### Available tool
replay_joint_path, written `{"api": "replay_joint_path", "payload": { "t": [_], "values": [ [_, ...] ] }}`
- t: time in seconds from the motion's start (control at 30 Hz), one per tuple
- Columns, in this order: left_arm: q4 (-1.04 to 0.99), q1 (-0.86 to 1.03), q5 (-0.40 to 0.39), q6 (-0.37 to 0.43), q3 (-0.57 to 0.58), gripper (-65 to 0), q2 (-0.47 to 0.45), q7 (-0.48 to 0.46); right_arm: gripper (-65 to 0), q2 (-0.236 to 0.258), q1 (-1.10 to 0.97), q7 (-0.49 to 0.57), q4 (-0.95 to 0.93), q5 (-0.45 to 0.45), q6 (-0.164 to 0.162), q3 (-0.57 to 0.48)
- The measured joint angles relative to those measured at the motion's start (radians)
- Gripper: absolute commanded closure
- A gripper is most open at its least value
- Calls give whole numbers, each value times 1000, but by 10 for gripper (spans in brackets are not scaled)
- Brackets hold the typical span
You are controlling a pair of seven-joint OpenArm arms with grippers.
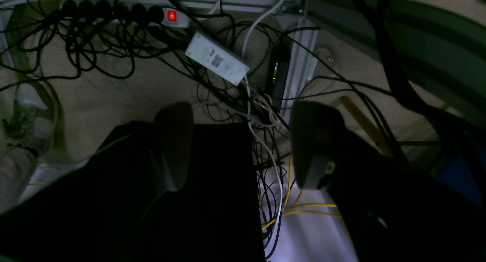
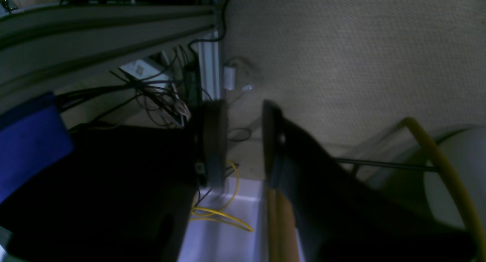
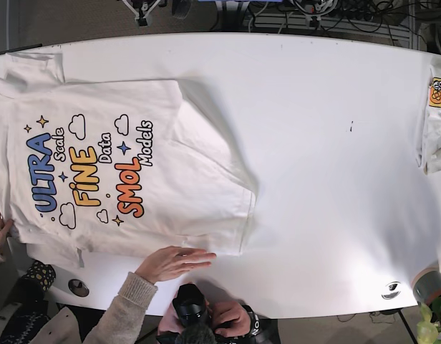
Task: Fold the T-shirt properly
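A white T-shirt [image 3: 127, 172] with the colourful print "Ultra Scale Fine Data Smol Models" lies flat, print up, on the left part of the white table [image 3: 313, 143]. A person's hand [image 3: 174, 261] rests on its near edge. My right gripper just shows at the top edge of the base view. My left gripper [image 1: 245, 144] is open and empty, hanging over a carpeted floor full of cables. My right gripper [image 2: 241, 144] is also open and empty, over carpet beside a metal frame leg. The shirt shows in neither wrist view.
A second white garment with an orange label [image 3: 437, 122] lies at the table's right edge. A person with a camera [image 3: 199, 319] stands at the near edge. A power strip [image 1: 114, 11] and a white adapter [image 1: 216, 59] lie among the cables.
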Motion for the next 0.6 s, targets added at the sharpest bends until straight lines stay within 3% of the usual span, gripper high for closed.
{"api": "replay_joint_path", "payload": {
  "t": [0.6],
  "values": [
    [-4, 0, 0, 1, 0, -368, -6, 0, -146, -6, -2, -2, -2, 0, 0, 2]
  ]
}}
